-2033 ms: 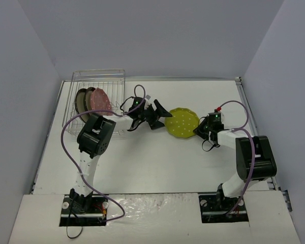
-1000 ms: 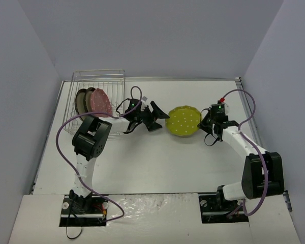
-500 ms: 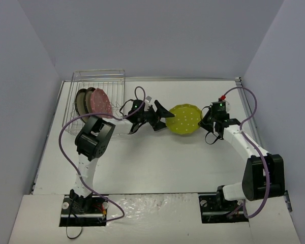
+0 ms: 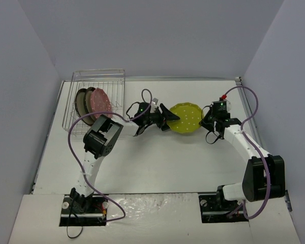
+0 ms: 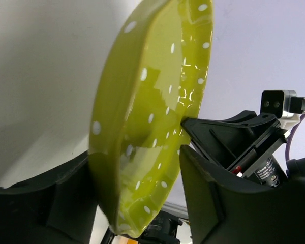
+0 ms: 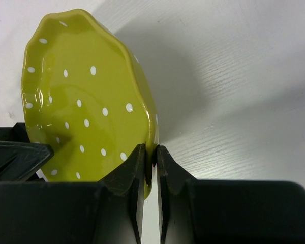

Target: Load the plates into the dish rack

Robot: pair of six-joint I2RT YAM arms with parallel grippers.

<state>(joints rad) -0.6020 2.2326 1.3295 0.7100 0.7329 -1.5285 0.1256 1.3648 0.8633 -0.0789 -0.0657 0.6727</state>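
Dish rack (image 4: pixel 94 104) at 10 o'clock on the surface (image 4: pixel 157 162), plates (image 4: pixel 94 100) standing in it. Lone plate (image 4: pixel 188 118) mid-surface; left end effector (image 4: pixel 165 118) at its 9 o'clock, right end effector (image 4: pixel 207 121) at 3.

The left arm (image 4: pixel 101 140) rises from the table's (image 4: pixel 157 168) near edge, its forearm stretched rightward; the left gripper (image 4: pixel 169 118) straddles the left rim of the yellow-green plate (image 4: pixel 187 119), grip uncertain; the right arm (image 4: pixel 244 145) extends back and leftward; the right gripper (image 4: pixel 207 122) pinches the plate's right rim, jaws almost together.
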